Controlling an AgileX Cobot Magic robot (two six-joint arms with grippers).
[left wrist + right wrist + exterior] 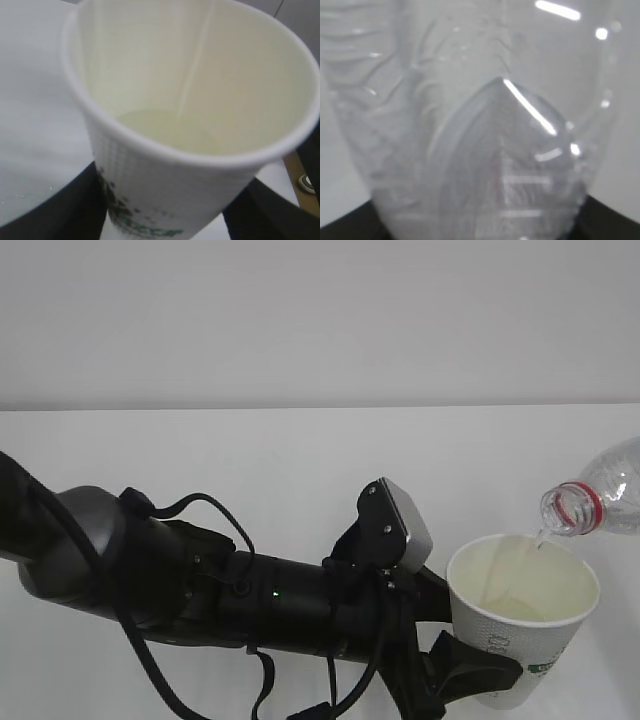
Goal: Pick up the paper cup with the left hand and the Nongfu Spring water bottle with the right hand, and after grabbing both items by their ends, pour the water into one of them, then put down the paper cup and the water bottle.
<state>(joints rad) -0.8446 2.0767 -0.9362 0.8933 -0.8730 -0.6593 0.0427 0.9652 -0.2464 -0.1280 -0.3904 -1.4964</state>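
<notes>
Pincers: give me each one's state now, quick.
Left pincer: closed on the paper cup, gripping low on its body.
Right pincer: closed on the Nongfu Spring water bottle, tipped over the cup.

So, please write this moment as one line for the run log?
phase: pouring | left claw: holds white paper cup | right claw: holds clear ribbed plastic bottle, tilted, mouth over cup | water: thin stream falling, cup bottom covered

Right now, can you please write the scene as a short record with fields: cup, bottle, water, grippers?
cup: paper cup upright, held near its base by the left gripper
bottle: Nongfu Spring water bottle tilted, open mouth above the cup's rim
water: thin stream falling into the cup; shallow pool at the bottom
right gripper: shut on the bottle; only dark edges visible in the right wrist view
</notes>
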